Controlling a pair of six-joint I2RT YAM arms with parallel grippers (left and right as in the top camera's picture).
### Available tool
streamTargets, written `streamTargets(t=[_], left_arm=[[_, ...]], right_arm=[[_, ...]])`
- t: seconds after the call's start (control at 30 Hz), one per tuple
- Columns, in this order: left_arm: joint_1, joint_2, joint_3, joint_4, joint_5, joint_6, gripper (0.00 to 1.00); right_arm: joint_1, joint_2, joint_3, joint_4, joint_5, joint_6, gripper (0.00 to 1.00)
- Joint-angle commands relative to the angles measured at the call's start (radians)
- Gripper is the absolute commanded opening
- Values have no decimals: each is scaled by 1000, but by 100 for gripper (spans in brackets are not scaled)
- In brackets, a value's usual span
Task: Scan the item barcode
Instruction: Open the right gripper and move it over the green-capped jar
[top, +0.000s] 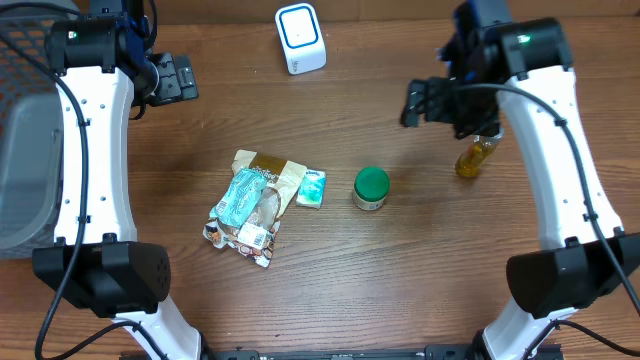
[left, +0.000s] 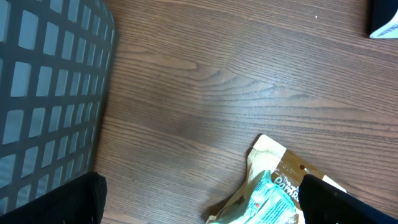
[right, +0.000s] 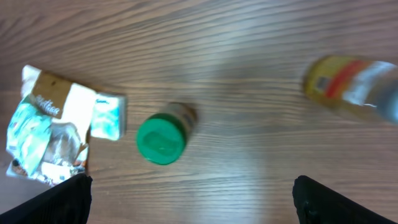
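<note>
- Right gripper (right: 189, 186) sits closest in its wrist view, jaws spread wide with nothing between them; we hang above the table (top: 400, 270), not yet committed to any item.
- Just beside that arm sits the yellow bottle (top: 475, 155) (blurred in the wrist view, so its label is unreadable); a careless descent could clip it and knock it away.
- We judge the green-lidded jar (top: 371, 187), mid-table, the likeliest item, though we cannot tell for sure. It is round, so an off-centre squeeze may roll or tip it, and any barcode on its side is hidden from above.
- Beside it, the small packet (top: 311, 187) touches the crumpled snack bags (top: 250, 205); a pinch there may drag both.
- Our scanner (top: 300, 38) waits at the far edge, well apart from every item; presenting the wrong face means no read.
- Left gripper (top: 175, 78), equally wide and empty, hovers near the basket (top: 20, 150) and could snag it on a swing.
</note>
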Motion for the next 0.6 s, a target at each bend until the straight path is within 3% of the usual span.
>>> streamTargets(t=[0.0, 0.33, 0.57], left_arm=[[3, -16, 13, 1, -2, -10, 100], [3, -16, 13, 1, -2, -10, 100], [3, -16, 13, 1, -2, -10, 100]], right_arm=[[77, -14, -48, 28, -6, 42, 100], [227, -14, -262, 199, -5, 113, 100], [230, -13, -417, 307, -6, 164, 100]])
